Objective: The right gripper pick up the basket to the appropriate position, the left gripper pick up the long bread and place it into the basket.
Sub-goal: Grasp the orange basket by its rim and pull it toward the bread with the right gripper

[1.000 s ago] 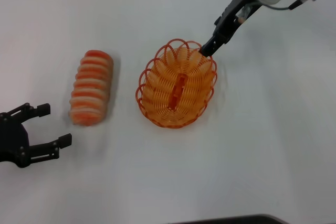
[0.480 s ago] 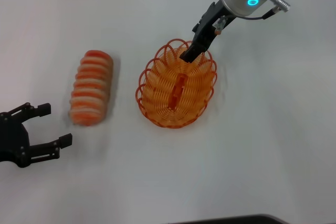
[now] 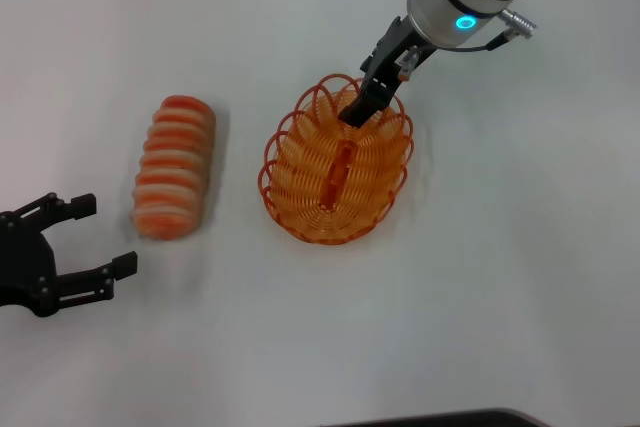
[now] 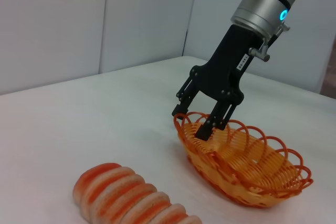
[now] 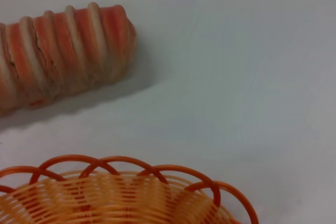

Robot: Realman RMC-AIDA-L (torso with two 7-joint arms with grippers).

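The left pincer (image 3: 75, 252) is seen nearest, at the left edge of the white table (image 3: 500, 277), its black fingers spread apart and nothing held between them. Just beyond it, the long bread (image 3: 174, 166) lies flat on the table, tan with orange-red stripes. To its right, well apart, the oval orange basket (image 3: 337, 162) rests on the table. At the basket's far end, the right pincer (image 3: 354, 107) is lowered over the looped rim, its fingers parted, one inside and one outside the rim, seemingly not yet clamped.
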